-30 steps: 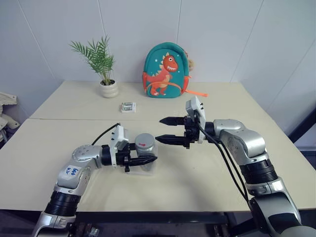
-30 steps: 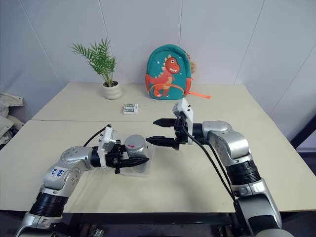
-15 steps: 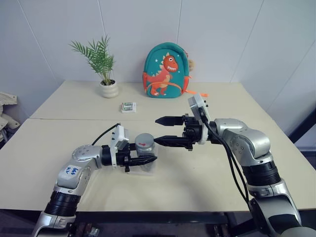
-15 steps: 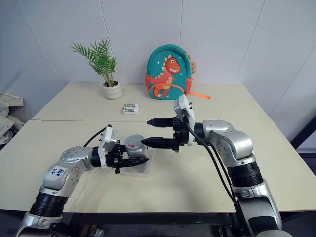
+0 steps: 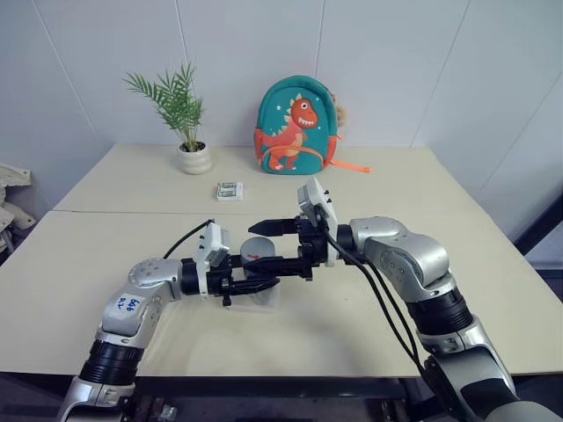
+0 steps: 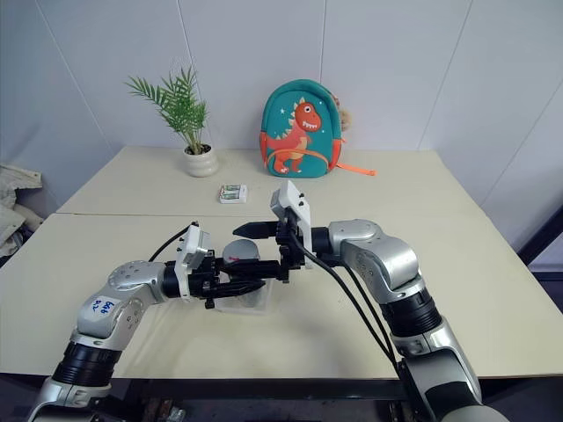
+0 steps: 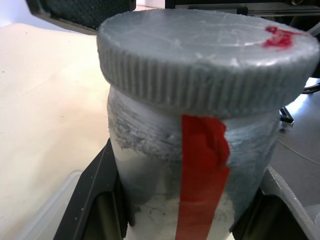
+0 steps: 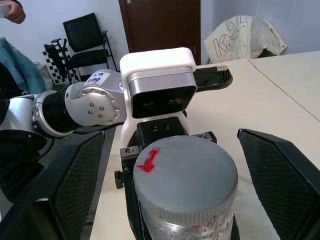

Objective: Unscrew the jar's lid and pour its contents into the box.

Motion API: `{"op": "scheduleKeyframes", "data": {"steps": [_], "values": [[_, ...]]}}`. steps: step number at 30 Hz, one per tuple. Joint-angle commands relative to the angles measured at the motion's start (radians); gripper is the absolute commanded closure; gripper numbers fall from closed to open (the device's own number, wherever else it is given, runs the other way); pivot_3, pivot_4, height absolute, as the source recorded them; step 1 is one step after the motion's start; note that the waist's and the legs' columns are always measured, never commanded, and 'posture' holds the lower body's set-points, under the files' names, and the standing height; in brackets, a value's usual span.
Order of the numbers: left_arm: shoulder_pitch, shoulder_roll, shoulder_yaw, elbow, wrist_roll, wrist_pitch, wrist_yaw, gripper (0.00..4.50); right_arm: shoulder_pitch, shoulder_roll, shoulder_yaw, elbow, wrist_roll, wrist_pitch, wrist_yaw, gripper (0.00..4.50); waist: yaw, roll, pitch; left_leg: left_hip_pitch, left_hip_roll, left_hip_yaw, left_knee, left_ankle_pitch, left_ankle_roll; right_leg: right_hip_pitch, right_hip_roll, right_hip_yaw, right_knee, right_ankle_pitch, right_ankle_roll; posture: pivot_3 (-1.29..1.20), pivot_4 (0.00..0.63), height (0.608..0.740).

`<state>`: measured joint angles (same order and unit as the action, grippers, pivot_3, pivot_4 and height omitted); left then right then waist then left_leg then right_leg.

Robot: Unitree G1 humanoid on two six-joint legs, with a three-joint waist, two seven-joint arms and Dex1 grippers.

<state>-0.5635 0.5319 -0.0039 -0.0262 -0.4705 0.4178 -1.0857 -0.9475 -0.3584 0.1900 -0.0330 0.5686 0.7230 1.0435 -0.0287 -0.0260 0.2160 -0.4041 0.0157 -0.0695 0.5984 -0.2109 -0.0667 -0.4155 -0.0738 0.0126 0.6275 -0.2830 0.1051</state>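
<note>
Both grippers at jar [image 5: 258, 260], left gripper [image 5: 264, 285] clamping it, right gripper [image 5: 257, 243] spread around lid [image 8: 185, 172]

Silver arms, black cables, white wrist cameras, black-fingered hands.

a pale beige table [image 5: 369, 299] carries a potted palm [image 5: 182, 119], a dinosaur backpack [image 5: 295, 126] and a small white-and-green packet [image 5: 230, 190], all beyond the jaws; a clear box [image 5: 266, 297] sits beneath them.

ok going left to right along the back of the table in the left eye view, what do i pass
plant pot → small white-and-green packet → dinosaur backpack
</note>
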Motion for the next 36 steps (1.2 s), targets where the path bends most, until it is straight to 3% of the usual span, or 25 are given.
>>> {"op": "scheduleKeyframes", "data": {"steps": [1,19,24,36], "values": [[0.002,0.014,0.016,-0.035,-0.015,-0.007,-0.001,2.51,-0.021,0.010,-0.003,-0.025,-0.005,-0.008,-0.007,0.02,0.000,0.000,0.000,0.000,0.000,0.000,0.000,0.000,0.000,0.000,0.000,0.000,0.000,0.000,0.000,0.00,0.150,0.740],[-0.003,0.009,0.013,-0.031,-0.014,-0.010,-0.002,2.51,-0.010,0.024,-0.003,0.029,-0.039,-0.035,0.010,0.02,0.000,0.000,0.000,0.000,0.000,0.000,0.000,0.000,0.000,0.000,0.000,0.000,0.000,0.000,0.000,0.00,0.150,0.740],[-0.003,0.009,0.013,-0.032,-0.014,-0.010,0.000,2.51,-0.005,0.025,-0.001,0.032,-0.045,-0.045,0.018,1.49,0.000,0.000,0.000,0.000,0.000,0.000,0.000,0.000,0.000,0.000,0.000,0.000,0.000,0.000,0.000,0.00,0.150,0.740],[0.004,0.009,0.012,-0.039,-0.014,-0.009,0.002,2.51,-0.012,0.044,-0.069,0.000,0.071,0.034,0.031,1.49,0.000,0.000,0.000,0.000,0.000,0.000,0.000,0.000,0.000,0.000,0.000,0.000,0.000,0.000,0.000,0.00,0.150,0.740]]}}
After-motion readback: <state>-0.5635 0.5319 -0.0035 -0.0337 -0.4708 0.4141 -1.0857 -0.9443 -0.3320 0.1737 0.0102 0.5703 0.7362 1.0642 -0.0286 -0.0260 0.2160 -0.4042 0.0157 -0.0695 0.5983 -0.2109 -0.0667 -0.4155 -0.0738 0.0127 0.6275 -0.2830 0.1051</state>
